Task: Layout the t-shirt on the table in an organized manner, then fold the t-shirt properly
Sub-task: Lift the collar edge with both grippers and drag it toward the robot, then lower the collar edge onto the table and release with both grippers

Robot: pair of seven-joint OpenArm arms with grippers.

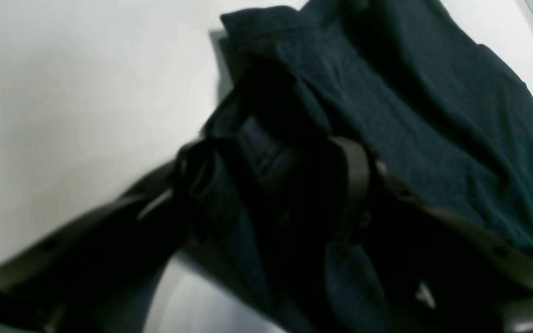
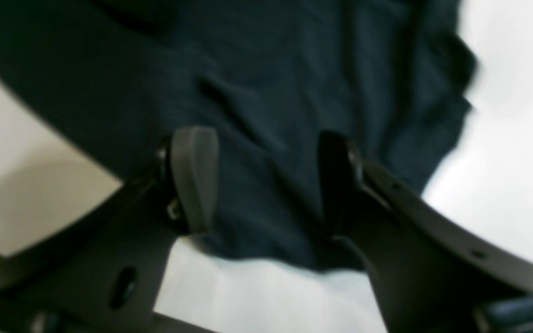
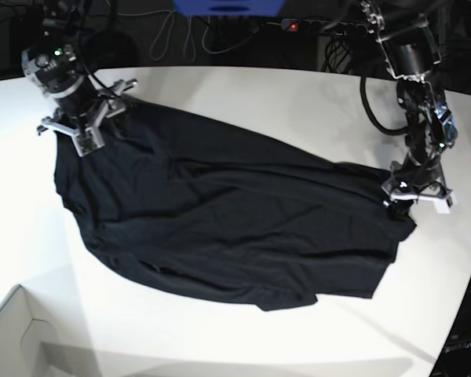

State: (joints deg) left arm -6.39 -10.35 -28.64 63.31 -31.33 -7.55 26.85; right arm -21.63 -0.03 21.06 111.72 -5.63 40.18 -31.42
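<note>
**Desk:** What do I see at the left of the base view?

**Operator:** My right gripper, over the shirt's far-left corner on the white table. From its wrist camera I see the two fingers standing wide apart over dark cloth, nothing pinched between them. The picture is blurred, so I cannot tell whether the tips touch the fabric.

**Desk:** And the middle?

**Operator:** The shirt lies spread across the table, black and creased, running from far left down to the near right. A rumpled hem faces me along the near side. At the bottom left corner sits the edge of a white box, apart from the cloth.

**Desk:** The right side?

**Operator:** My left gripper is down at the shirt's right end. Its wrist view shows a bunched fold of fabric between the fingers, the jaws partly closed around it. The cloth there is gathered into a dark wad, while the remainder fans out flat toward the table's edge.
</note>
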